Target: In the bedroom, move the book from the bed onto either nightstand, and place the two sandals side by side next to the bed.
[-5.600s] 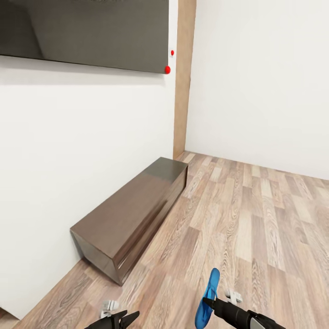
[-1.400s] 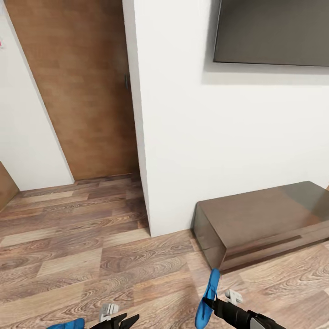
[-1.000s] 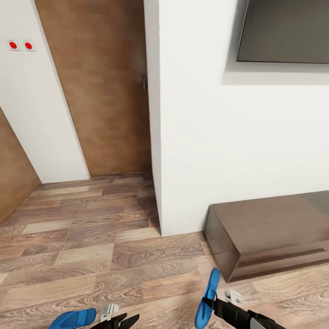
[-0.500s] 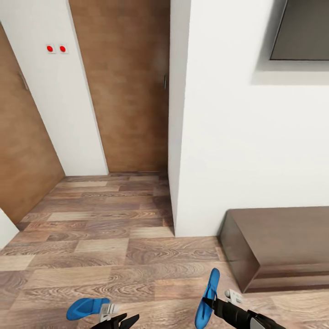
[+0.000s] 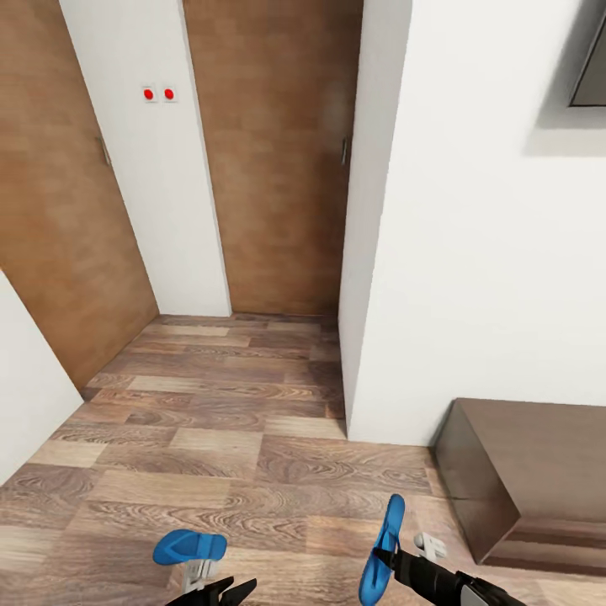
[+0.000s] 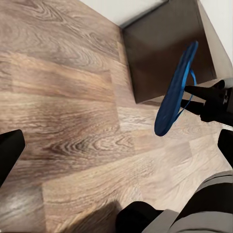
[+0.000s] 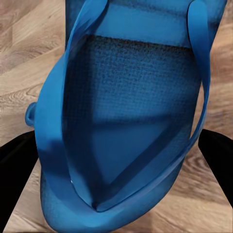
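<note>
Sandal [image 5: 381, 539] is pinched edge-up in right jaws; second sandal [image 5: 189, 547], newly in view as the camera panned, lies just beyond spread left jaws, ready for pickup.

Floor [image 5: 252, 421]: brown wood-plank, runs from the foreground back into a short recess between white walls. One blue sandal [image 5: 189, 547] lies flat on the planks near the bottom left of the head view. Low dark-brown cabinet [image 5: 539, 480] stands on the floor at right, back against the white wall. Cabinet top is bare.
</note>
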Robot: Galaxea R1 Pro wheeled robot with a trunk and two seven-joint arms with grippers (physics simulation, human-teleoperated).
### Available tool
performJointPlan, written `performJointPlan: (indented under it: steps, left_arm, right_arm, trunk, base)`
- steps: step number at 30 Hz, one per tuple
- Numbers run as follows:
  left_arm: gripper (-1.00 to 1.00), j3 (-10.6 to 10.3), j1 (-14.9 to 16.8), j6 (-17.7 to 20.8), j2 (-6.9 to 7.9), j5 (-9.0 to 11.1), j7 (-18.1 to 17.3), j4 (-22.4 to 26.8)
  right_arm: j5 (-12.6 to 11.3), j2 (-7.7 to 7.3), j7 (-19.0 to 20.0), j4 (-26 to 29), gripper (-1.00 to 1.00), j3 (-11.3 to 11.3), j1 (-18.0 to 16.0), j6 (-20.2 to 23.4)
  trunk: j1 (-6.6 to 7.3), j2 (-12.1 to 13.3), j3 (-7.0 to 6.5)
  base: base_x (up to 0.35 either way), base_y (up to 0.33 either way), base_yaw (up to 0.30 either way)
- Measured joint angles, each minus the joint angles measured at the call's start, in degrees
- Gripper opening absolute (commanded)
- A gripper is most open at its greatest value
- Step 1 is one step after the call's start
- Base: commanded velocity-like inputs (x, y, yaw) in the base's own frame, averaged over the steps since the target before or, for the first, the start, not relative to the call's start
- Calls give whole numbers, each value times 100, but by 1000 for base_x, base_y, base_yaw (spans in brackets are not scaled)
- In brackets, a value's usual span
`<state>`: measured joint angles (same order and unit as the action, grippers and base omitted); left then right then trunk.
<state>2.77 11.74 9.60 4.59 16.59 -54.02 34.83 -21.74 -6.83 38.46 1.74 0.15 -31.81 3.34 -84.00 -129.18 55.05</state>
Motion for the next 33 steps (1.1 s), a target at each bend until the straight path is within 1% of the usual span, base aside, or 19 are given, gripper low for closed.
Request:
performJointPlan:
  steps: [33]
  left_arm:
    - [100, 0, 0, 0, -1, -12, -2, 0]
  right_arm:
    - [0, 3, -5, -1, -100, 1, 0, 0]
  trunk:
    - [0, 0, 0]
  base:
    - [0, 0, 255]
